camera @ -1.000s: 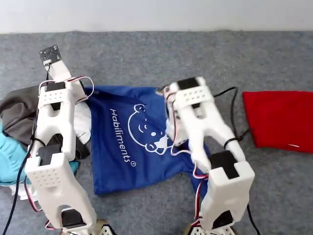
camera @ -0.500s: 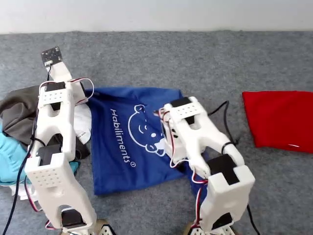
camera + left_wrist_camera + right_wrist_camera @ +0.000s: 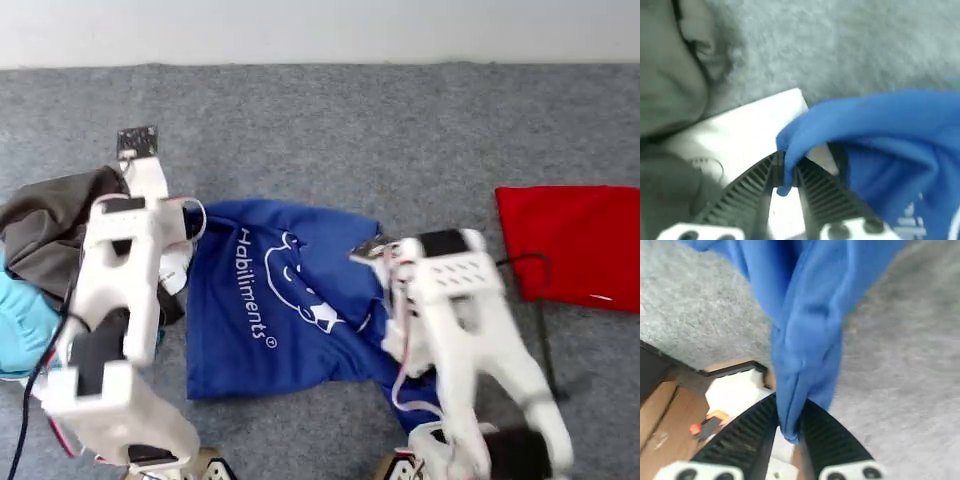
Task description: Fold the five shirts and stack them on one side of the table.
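A blue shirt (image 3: pixel 280 300) with white print lies in the middle of the grey table, bunched at its near right part. My left gripper (image 3: pixel 786 172) is shut on a fold of the blue shirt (image 3: pixel 875 130) at its left corner, beside a white garment (image 3: pixel 735 145). My right gripper (image 3: pixel 789 422) is shut on a bunched edge of the blue shirt (image 3: pixel 805 335), lifted off the carpet. In the high view the left arm (image 3: pixel 120 270) stands at the shirt's left side and the right arm (image 3: pixel 450 310) at its right. A folded red shirt (image 3: pixel 570 245) lies at the right.
A heap of unfolded shirts, dark grey (image 3: pixel 50 225), white (image 3: pixel 172 268) and turquoise (image 3: pixel 22 320), sits at the left edge behind the left arm. The grey carpet (image 3: pixel 350 130) covers the far side of the table. The right arm's base (image 3: pixel 735 390) is below the hanging cloth.
Both arms have shifted toward the near side, the left one pulling its corner of the blue shirt with it. The right arm swung toward the near side and rightward, and the shirt's near right part is now bunched and lifted.
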